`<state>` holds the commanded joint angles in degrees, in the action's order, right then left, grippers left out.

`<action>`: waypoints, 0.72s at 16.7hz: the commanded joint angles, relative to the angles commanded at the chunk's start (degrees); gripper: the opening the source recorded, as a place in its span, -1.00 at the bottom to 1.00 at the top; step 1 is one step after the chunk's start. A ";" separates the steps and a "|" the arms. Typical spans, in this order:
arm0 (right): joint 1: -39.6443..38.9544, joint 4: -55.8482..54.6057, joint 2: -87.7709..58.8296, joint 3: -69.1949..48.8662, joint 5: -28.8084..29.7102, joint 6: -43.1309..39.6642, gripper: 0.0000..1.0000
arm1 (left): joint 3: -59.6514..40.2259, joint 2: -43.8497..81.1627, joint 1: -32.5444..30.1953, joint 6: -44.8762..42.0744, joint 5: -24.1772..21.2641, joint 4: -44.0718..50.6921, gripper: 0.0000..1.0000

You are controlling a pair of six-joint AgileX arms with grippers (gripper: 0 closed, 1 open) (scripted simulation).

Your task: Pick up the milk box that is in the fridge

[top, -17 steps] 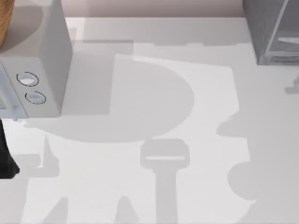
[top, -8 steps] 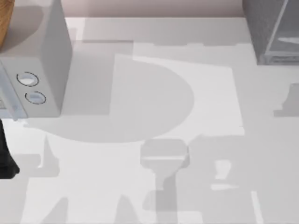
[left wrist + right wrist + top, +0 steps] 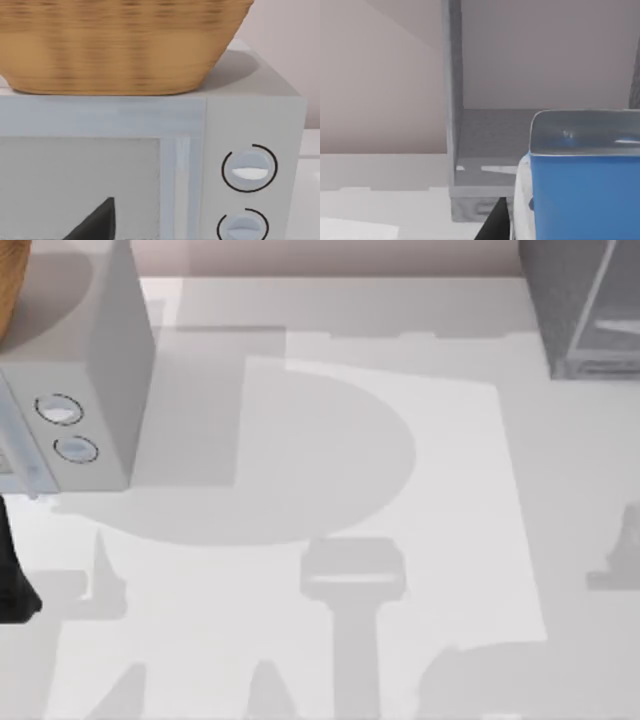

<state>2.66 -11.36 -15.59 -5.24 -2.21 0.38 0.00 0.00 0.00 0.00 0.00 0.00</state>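
Shadows have shifted across the table (image 3: 450,490); the right end effector's grip on the milk box (image 3: 580,190) is unclear.

You see a woven wicker basket (image 3: 120,45), rough-textured; smooth matt grey microwave (image 3: 250,120); milk box (image 3: 580,195) blue top glossy; matt white table (image 3: 300,640).

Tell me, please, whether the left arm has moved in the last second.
No. The left arm keeps its spot by the near corner of the knobbed grey box.
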 joint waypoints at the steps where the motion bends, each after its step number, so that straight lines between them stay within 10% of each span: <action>1: -0.63 2.82 4.04 1.36 0.52 -0.07 -1.00 | 0.00 0.00 0.00 0.00 0.00 0.00 1.00; 12: -2.48 11.26 15.35 5.11 2.13 -0.27 -1.00 | 0.00 0.00 0.00 0.00 0.00 0.00 1.00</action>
<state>0.18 -0.10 -0.24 -0.12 -0.08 0.11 0.00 0.00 0.00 0.00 0.00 0.00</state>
